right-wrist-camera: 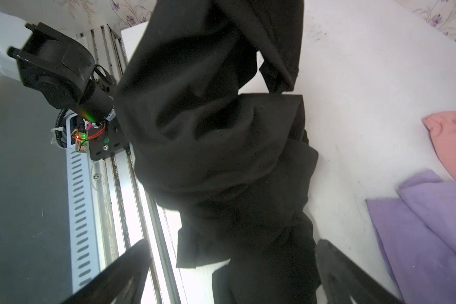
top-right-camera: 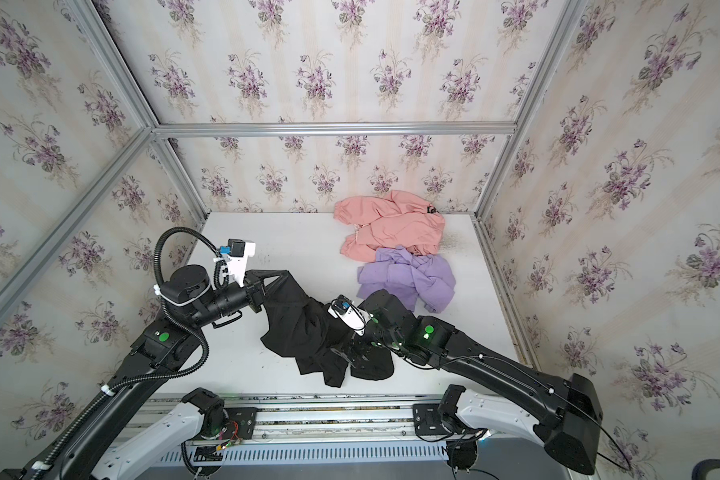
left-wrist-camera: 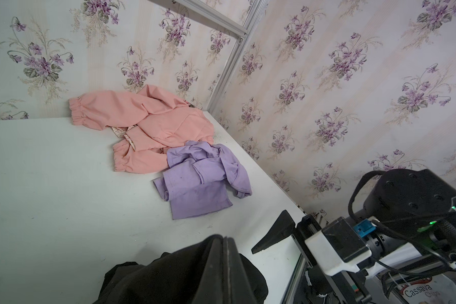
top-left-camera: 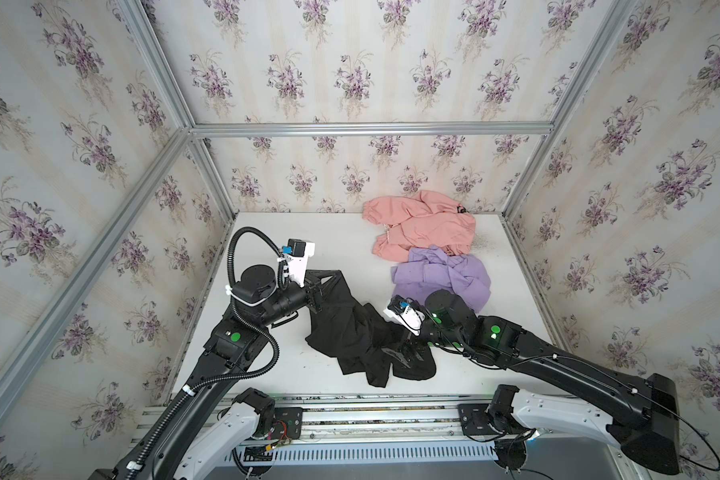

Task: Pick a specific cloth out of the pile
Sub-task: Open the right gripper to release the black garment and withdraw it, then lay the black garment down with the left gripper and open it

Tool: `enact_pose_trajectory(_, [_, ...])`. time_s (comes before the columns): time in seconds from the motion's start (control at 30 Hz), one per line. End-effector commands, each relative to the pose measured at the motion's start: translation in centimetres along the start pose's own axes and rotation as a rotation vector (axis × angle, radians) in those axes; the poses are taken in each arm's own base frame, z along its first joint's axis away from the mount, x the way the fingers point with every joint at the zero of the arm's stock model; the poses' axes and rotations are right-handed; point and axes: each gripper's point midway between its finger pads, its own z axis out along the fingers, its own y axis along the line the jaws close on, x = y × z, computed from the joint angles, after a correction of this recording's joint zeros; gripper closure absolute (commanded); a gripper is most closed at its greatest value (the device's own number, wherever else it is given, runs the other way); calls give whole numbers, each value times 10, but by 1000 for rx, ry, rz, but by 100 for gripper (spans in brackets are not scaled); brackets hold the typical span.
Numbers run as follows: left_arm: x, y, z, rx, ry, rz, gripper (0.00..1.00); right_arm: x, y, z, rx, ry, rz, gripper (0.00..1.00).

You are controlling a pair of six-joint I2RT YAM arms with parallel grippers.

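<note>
ok so the cloth (top-left-camera: 350,332) looks basically out of the pile (top-left-camera: 429,243) already: it's stretched across the near-middle of the table (top-left-camera: 292,237), with bare tabletop between it and the lilac garment (top-left-camera: 441,276), and the salmon-pink garment (top-left-camera: 420,228) sits further back by the wall. The left gripper (top-left-camera: 334,276) is clenched on one end of the black fabric, and that end is lifted high while the rest trails toward the front edge. The right gripper (right-wrist-camera: 232,240) is released, jaws wide either side of a bunched fold and squeezing nothing. What worries me: the whole garment now hangs off one small pinch, so if the left arm pulls up or away fast, the weight of the trailing part could slide it right out. Second, those open right jaws straddle the fold, so backing out at a bad angle could hook the fabric and drag it along. Third, the tail lies really close to the front rail (top-left-camera: 371,415) and could slip over and catch there. Also the right arm lies just beside the lilac one, so a wide swing might sweep it along
</note>
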Motion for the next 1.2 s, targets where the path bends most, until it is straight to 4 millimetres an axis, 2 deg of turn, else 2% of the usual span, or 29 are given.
enact_pose_trajectory(0.0, [-14,-15,7,44,-34,40,100,22,-13,-13,87,92,24,1])
enact_pose_trajectory(0.07, [-12,-25,14,72,-19,44,100,20,-27,-23,159,63,60,1])
enact_pose_trajectory(0.2, [3,-49,32,145,48,67,100,18,-71,-53,345,-52,222,1])
enact_pose_trajectory(0.3, [24,-58,47,175,116,93,100,26,-107,-74,468,-148,409,3])
enact_pose_trajectory(0.43, [59,-73,68,213,238,146,100,43,-140,-92,556,-257,596,3])
enact_pose_trajectory(0.6, [100,-94,96,274,375,209,100,64,-157,-93,596,-270,707,4])
enact_pose_trajectory(0.73, [145,-112,119,345,523,288,100,77,-170,-99,680,-285,717,2])
enact_pose_trajectory(0.87, [197,-104,134,325,715,378,94,87,-182,-105,767,-334,675,2])
enact_pose_trajectory(0.97, [218,-114,138,365,783,383,80,94,-189,-103,809,-335,665,2])
enact_pose_trajectory(1.03, [225,-112,140,359,799,390,64,97,-192,-100,821,-336,653,1])
enact_pose_trajectory(1.1, [224,-109,140,340,794,398,44,97,-195,-98,830,-339,632,1])
enact_pose_trajectory(1.17, [213,-109,139,319,757,417,25,96,-199,-96,841,-335,606,1])
